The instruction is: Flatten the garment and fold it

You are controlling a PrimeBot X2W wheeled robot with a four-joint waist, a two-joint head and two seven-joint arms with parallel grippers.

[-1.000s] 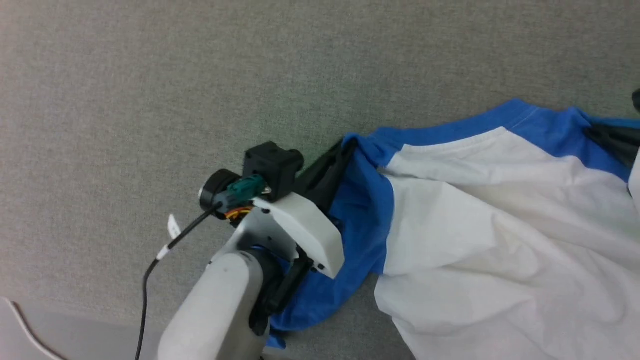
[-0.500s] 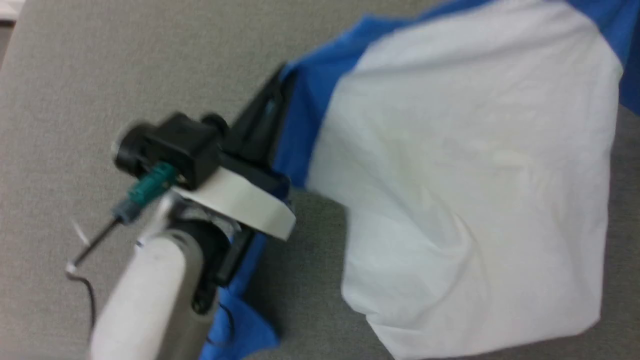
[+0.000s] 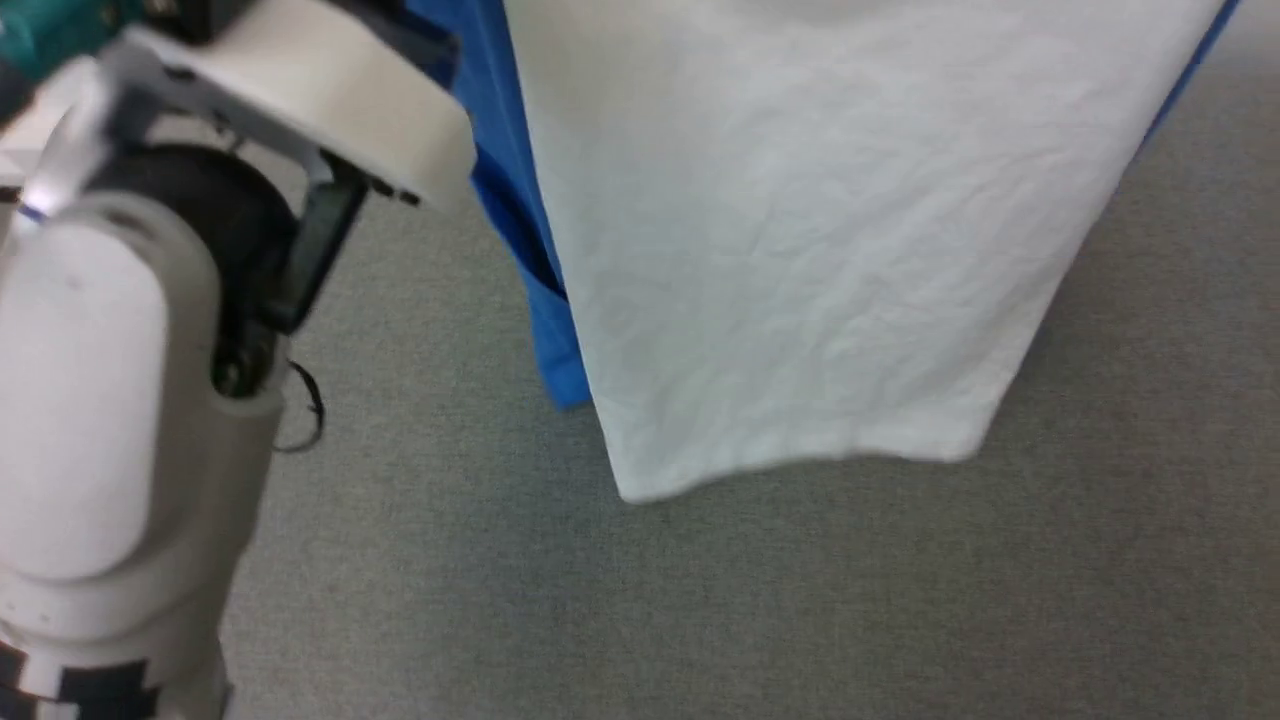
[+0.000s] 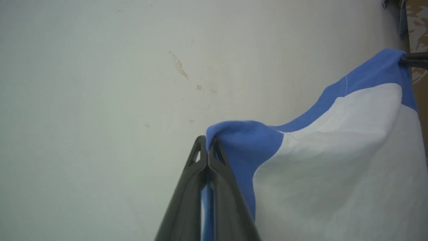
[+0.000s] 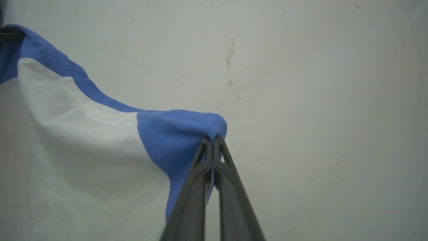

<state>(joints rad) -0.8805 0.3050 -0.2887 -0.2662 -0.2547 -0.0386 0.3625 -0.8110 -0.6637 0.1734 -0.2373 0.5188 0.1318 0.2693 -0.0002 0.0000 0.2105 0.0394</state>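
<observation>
We judge that the T-shirt (image 3: 800, 250) should go down hem first onto the grey surface (image 3: 700, 600), with both shoulders level and stretched apart. The left gripper (image 4: 207, 143) is clamped on one blue shoulder and the right gripper (image 5: 212, 140) on the other. The white body hangs below them, and the hem seems to be above the surface.

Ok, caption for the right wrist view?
Right gripper shut on a blue shoulder of the T-shirt, before a scuffed pale wall.
</observation>
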